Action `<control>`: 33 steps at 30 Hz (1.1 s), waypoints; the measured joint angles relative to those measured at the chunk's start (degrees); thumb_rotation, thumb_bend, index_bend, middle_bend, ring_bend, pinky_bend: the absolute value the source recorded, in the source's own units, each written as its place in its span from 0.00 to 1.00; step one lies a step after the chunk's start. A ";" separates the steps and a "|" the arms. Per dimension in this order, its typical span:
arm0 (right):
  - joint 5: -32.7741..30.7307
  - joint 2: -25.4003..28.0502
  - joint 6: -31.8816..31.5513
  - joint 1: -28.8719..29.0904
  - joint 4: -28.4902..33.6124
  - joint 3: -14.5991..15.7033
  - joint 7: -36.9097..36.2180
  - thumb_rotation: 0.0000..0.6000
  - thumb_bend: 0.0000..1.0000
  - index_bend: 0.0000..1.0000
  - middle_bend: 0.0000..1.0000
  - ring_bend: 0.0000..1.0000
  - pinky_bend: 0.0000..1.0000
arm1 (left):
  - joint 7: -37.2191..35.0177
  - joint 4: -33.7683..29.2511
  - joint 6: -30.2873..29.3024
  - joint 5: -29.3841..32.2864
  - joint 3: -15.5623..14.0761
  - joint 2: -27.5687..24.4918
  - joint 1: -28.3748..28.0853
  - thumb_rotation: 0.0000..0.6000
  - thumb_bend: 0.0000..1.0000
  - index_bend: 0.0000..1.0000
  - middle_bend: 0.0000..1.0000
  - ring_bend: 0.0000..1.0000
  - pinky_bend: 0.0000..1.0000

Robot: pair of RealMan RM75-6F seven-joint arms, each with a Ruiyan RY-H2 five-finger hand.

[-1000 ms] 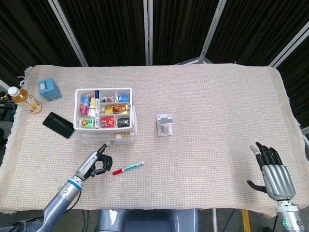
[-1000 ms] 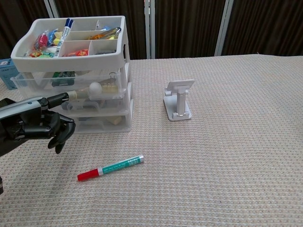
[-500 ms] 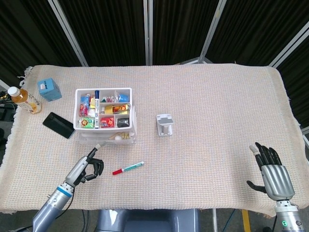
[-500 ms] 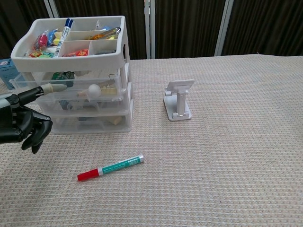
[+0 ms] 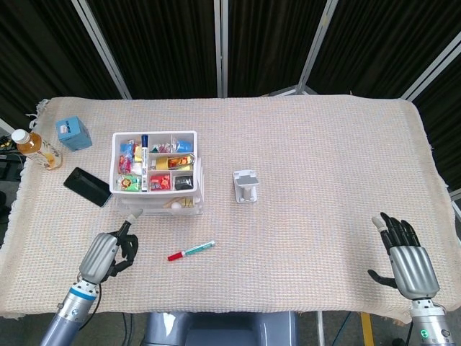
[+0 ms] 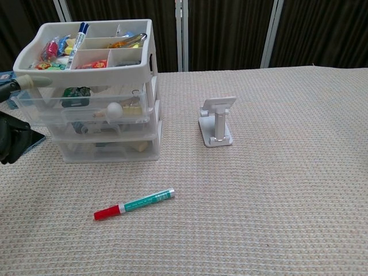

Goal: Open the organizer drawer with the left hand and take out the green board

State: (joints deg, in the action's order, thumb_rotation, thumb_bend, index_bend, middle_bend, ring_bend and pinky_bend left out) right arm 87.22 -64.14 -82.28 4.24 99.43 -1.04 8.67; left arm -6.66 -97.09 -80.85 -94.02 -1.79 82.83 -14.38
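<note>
The organizer (image 5: 155,173) is seen on the left part of the cloth-covered desk (image 5: 310,166), with a tray of small items and a blue marker (image 6: 77,35) on top. In the chest view, 3 clear drawers are stacked beneath the tray, and the upper drawer (image 6: 86,102) is pulled slightly forward. A green item (image 6: 73,92) is visible behind its front wall; whether it is the green board cannot be told.

The left hand (image 5: 104,252) is held just in front of the organizer's left corner, with most fingers curled in and one finger extended toward the drawer front. Nothing is grasped by it. In the chest view only its edge is caught at the left border.

The right hand (image 5: 408,256) is rested near the right front edge of the desk, fingers released and spread, holding nothing.

A red-capped green marker (image 5: 191,251) lies in front of the organizer, and a white stand (image 5: 245,185) sits to its right. A black phone (image 5: 87,187), a blue box (image 5: 73,133) and a bottle (image 5: 36,148) are placed to the organizer's left.
</note>
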 measured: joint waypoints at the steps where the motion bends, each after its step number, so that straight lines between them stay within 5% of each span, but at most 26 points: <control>1: 0.00 0.01 0.00 0.01 0.04 -0.01 0.01 1.00 0.02 0.10 0.00 0.00 0.00 | 1.66 -0.57 -0.44 0.11 0.22 -0.14 0.25 1.00 1.00 0.00 0.71 0.73 0.60; 15: -0.02 -0.16 0.19 0.04 0.08 0.18 0.60 1.00 0.02 0.10 0.00 0.00 0.00 | 23.06 -12.58 2.94 14.02 4.29 -5.20 0.70 1.00 1.00 0.07 0.74 0.74 0.61; 25: -0.04 -0.14 0.22 0.04 0.11 0.21 0.57 1.00 0.01 0.11 0.00 0.00 0.00 | 24.24 -14.56 7.66 20.19 5.89 -6.50 -1.34 1.00 1.00 0.12 0.74 0.74 0.62; 33: -0.07 -0.17 0.34 0.06 0.11 0.28 0.71 1.00 0.01 0.11 0.00 0.00 0.00 | 23.36 -14.79 8.05 19.92 5.94 -6.60 -1.75 1.00 1.00 0.30 0.75 0.76 0.63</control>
State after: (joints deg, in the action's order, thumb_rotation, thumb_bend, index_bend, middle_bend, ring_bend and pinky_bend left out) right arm 87.15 -64.31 -81.94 4.30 99.54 -0.76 9.38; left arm 16.70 -111.88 -72.80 -74.10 4.15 76.23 -16.14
